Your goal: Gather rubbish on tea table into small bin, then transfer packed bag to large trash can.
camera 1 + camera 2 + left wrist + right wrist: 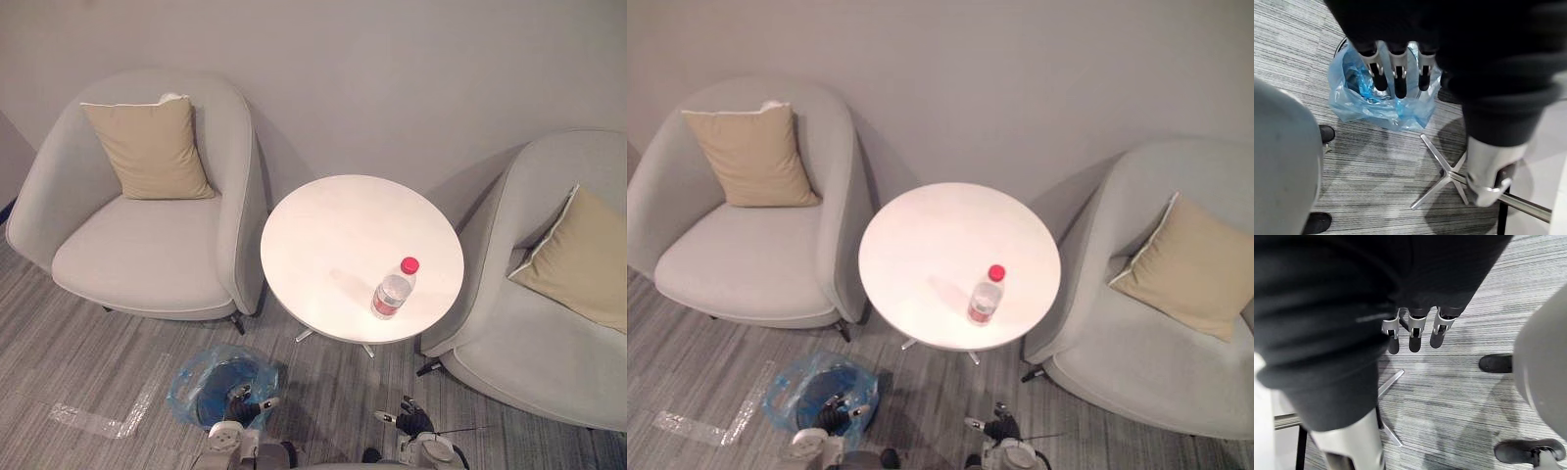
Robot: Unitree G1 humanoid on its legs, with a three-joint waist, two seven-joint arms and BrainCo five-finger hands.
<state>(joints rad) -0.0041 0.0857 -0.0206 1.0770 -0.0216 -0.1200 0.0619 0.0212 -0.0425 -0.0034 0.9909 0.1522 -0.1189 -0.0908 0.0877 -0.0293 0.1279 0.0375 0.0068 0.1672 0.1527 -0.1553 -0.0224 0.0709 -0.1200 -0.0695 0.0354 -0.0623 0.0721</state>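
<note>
A clear plastic bottle (pixel 393 291) with a red cap and red label stands upright on the round white tea table (pixel 333 235), near its front right edge. On the floor, left of the table's foot, stands the small bin lined with a blue bag (pixel 211 382), its mouth open. My left hand (pixel 238 403) hangs low, over the front right part of the bin, and its straight fingers (pixel 1400 73) point down at the blue bag (pixel 1376 105) and hold nothing. My right hand (pixel 409 423) hangs low before the table, its fingers (pixel 1414 330) straight over bare carpet, also empty.
A grey armchair (pixel 147 245) with a tan cushion (pixel 147 147) stands left of the table, another grey armchair (pixel 549 333) to its right. The table's metal star foot (pixel 1444 176) spreads over the striped carpet. A strip of clear tape (pixel 98 421) lies left of the bin.
</note>
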